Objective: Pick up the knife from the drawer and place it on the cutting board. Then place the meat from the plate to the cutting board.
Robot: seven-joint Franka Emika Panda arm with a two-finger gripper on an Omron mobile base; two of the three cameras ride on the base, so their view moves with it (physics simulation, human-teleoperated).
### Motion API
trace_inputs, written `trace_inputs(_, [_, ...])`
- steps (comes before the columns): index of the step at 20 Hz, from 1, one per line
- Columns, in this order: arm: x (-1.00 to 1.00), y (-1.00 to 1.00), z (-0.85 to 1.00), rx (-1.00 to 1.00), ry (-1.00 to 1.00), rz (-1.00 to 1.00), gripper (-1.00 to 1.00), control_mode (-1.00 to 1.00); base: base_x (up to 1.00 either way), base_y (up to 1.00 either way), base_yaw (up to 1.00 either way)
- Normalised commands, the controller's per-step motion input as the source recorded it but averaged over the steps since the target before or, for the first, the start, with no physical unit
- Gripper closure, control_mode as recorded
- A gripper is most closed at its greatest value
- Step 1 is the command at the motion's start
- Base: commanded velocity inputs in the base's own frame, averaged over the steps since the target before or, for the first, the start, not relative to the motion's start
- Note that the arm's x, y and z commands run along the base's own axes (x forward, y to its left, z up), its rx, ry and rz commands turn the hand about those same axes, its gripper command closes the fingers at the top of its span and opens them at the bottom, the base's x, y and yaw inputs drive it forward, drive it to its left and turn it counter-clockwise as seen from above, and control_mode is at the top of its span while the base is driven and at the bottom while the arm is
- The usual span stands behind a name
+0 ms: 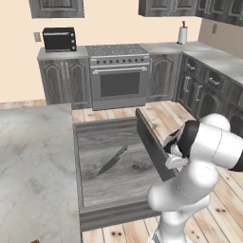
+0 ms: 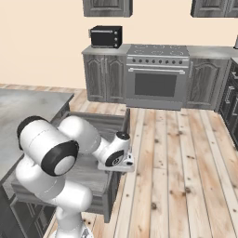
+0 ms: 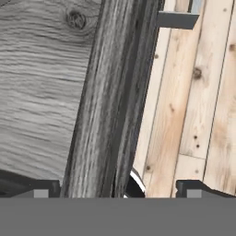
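Observation:
The wide drawer [image 1: 118, 142] stands pulled out from the island, its grey wood-grain floor bare around the knife [image 1: 112, 160]. The knife lies diagonally near the middle, black handle toward the far right, blade tip toward the near left. My gripper [image 3: 115, 191] hovers just above the drawer's dark front panel [image 3: 106, 115], open, one fingertip [image 3: 32, 189] over the drawer floor and the other over the room's floor. The arm's hand [image 1: 173, 153] sits near the panel's middle. A reddish-brown sliver [image 1: 34, 241] at the counter's near edge may be the cutting board. Meat and plate are out of view.
The marble island counter [image 1: 33, 166] runs left of the drawer. A bracket of the drawer's metal handle [image 3: 177, 19] juts from the panel's outer face. Stove [image 1: 118, 71], microwave [image 1: 59, 39] and grey cabinets [image 1: 209, 90] line the far and right walls, beyond plank floor [image 2: 176, 162].

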Motion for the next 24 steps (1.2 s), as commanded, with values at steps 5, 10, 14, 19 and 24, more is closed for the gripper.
trace_inputs(5, [-0.13,-0.09,0.53,0.00,0.00,0.00,-1.00,-1.00,0.00,0.00,0.00])
trace_inputs(10, [-0.08,0.00,0.60,0.00,0.00,0.00,-1.00,-1.00,0.00,0.00,0.00])
trace_inputs(14, [0.00,0.05,0.42,0.01,0.10,-0.02,-1.00,-1.00,0.00,0.00,0.00])
trace_inputs(19, [0.03,0.15,0.27,0.09,0.17,-0.05,-1.00,-1.00,0.00,0.00,0.00])
trace_inputs(24, [0.05,0.32,0.16,0.09,0.10,-0.07,-1.00,-1.00,0.00,0.00,0.00])
